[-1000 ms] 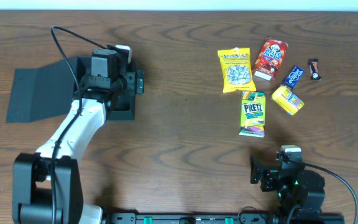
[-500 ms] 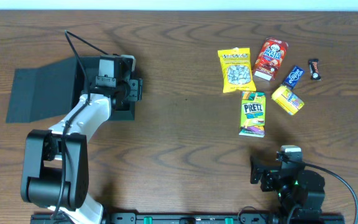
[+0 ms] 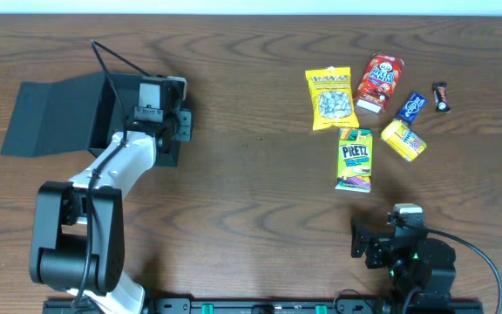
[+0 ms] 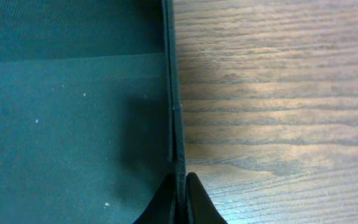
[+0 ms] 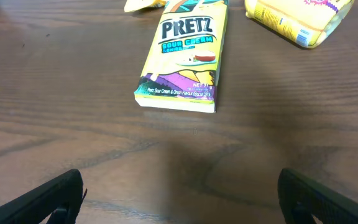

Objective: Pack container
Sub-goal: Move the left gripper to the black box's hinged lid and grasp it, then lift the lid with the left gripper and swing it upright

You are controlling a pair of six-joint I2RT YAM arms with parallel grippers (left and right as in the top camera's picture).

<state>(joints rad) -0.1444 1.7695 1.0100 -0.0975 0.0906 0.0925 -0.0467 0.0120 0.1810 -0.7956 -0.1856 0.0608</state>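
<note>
The table is lit evenly from above in the overhead view, with only soft shadows cast on it; a pale sheen is seen on the wood in the left wrist view (strongest mid-right); the container is rendered dim; the Pretz box is shown sharp.

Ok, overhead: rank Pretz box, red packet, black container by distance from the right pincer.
1. Pretz box, just ahead of the right pincer.
2. Red packet, farther back, right side.
3. Black container, far left.
</note>
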